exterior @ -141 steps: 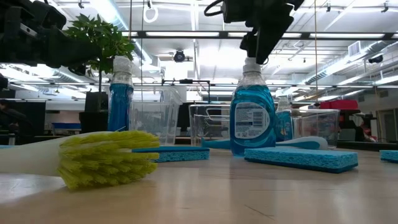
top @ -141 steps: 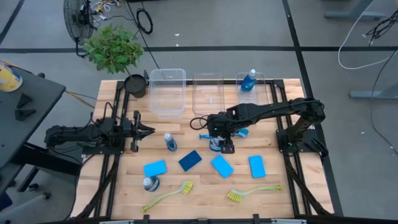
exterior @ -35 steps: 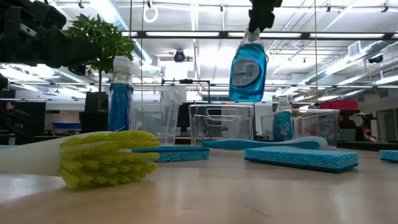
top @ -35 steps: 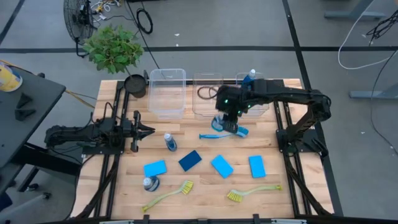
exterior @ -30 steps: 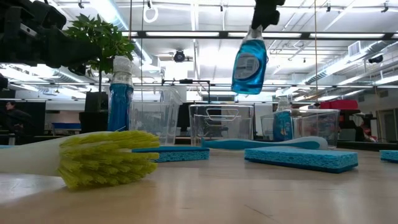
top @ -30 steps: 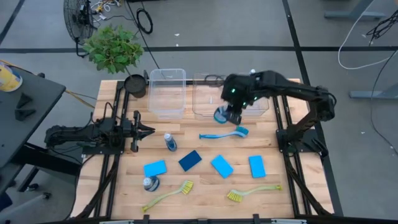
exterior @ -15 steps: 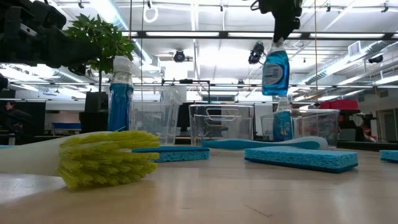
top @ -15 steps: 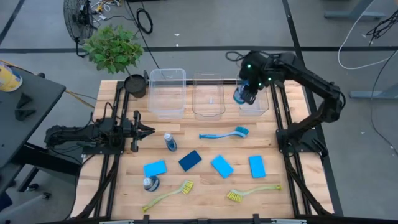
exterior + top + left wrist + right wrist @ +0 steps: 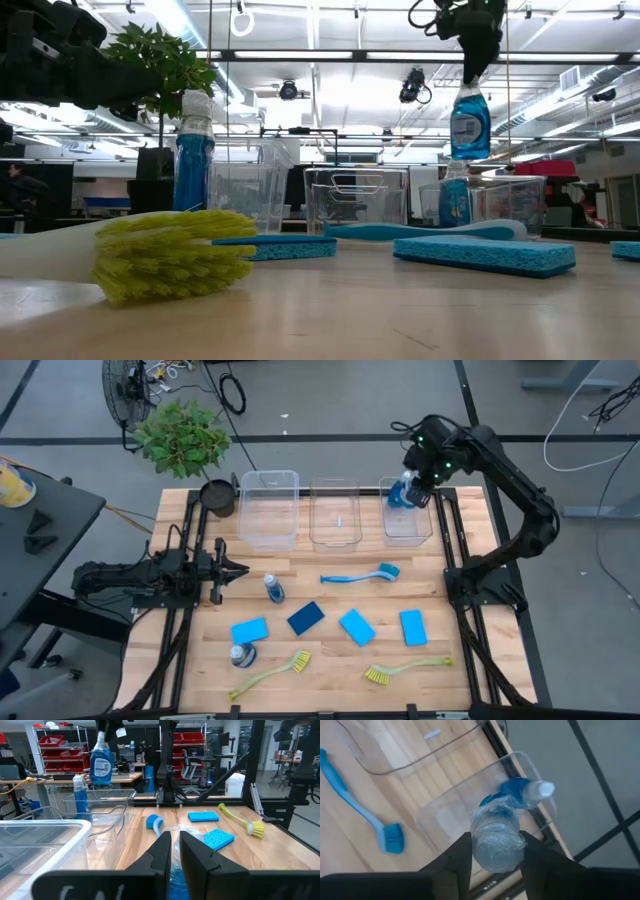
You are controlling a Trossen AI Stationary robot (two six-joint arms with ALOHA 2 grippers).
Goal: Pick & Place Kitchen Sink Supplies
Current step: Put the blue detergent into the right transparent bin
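Blue bottle (image 9: pixel 469 122) with pale cap and white label, hanging upright from the right gripper (image 9: pixel 412 484) clamped on its neck, above the clear bin (image 9: pixel 407 525) holding another bottle (image 9: pixel 455 200), left gripper (image 9: pixel 234 569) closed, empty.

My high camera looks straight down on the whole table (image 9: pixel 330 660) and both arms. My low camera sits at table-top height, close behind a yellow-green brush (image 9: pixel 170 255), facing level across the boards into the room. My left wrist camera looks forward over the clear bins (image 9: pixel 45 832) toward the far table edge. My right wrist camera points steeply down into the end bin (image 9: pixel 470 800). All four views share the blue brush (image 9: pixel 362 574) and the raised bottle (image 9: pixel 469 120).
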